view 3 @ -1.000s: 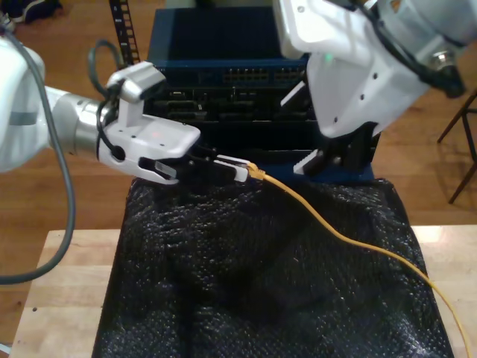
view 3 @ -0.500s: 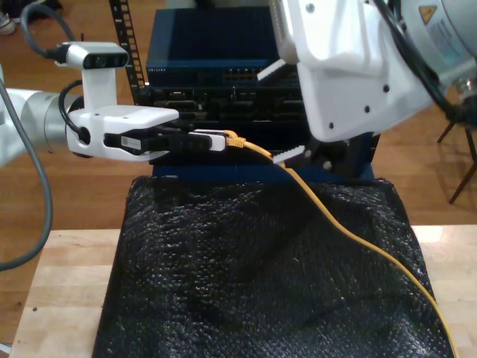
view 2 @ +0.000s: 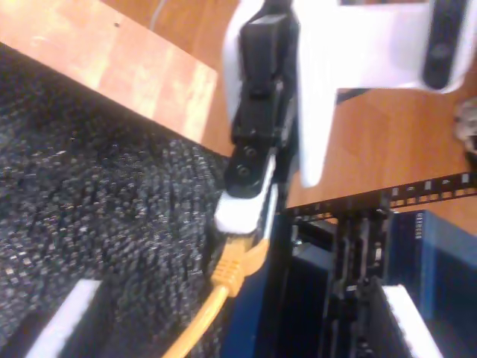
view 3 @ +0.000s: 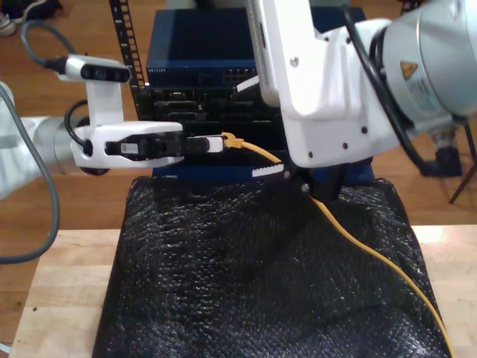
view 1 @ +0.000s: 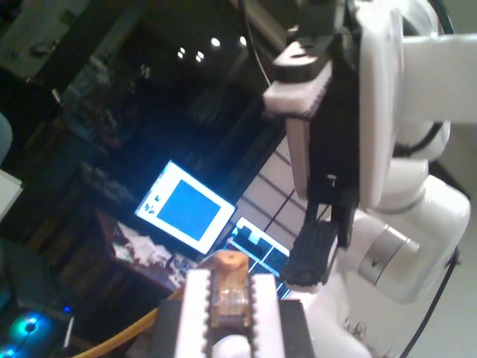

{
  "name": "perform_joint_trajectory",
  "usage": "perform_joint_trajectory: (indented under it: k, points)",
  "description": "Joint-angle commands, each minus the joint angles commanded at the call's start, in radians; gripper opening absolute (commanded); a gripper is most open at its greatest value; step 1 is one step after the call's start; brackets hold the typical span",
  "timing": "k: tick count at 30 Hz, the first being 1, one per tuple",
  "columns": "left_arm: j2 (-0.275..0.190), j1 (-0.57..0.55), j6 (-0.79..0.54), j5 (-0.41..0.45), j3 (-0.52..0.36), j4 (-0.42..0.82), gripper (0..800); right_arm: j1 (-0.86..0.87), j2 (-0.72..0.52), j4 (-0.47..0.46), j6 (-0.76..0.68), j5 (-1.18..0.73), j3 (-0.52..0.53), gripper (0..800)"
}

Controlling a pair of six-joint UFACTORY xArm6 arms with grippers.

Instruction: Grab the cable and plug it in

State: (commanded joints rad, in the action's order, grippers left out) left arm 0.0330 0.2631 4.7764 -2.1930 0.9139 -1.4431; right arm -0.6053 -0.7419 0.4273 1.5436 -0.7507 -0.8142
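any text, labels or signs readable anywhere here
No words or numbers can be read.
Yellow triangular warning sign on the big white arm: a symbol, no legible text.
Small label on the white hand gripping the orange-yellow cable: too blurred.
Bright blue monitor screen: too blurred.

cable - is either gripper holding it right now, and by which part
My first gripper is shut on the cable, pinching it at the plug end. My second gripper is open and holds nothing.
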Motion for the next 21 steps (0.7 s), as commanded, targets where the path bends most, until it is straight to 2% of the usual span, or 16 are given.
perform_joint_trajectory:
  k: [7,21]
  points:
    - [0.017,-0.009,0.031,-0.064,-0.025,-0.048,3,-0.008,-0.011,0.0,0.026,0.011,0.014,777]
    - [0.02,-0.029,0.029,-0.135,-0.041,-0.048,3,-0.044,-0.015,0.0,0.032,0.032,0.017,755]
